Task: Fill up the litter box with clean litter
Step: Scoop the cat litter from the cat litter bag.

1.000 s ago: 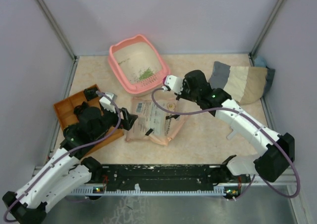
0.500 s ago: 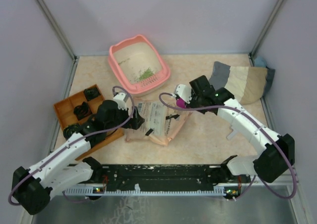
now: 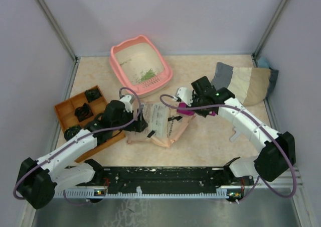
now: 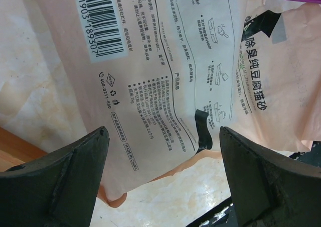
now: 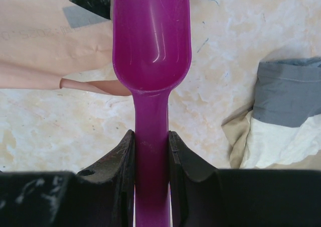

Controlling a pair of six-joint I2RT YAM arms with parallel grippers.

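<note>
1. L end effector: wide open, empty, straddling bag mid-bench.
2. R end effector: clamped on scoop handle; bowl empty, at bag's 3 o'clock edge.
3. 12 o'clock: litter box, a little clean litter inside.
4. Tip: L should pin bag firmly so R digs w/o it sliding.

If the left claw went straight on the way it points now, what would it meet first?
Most likely the paper bag: the left claw, jaws wide open, faces its printed side with nothing between. The gap is hard to judge.
</note>
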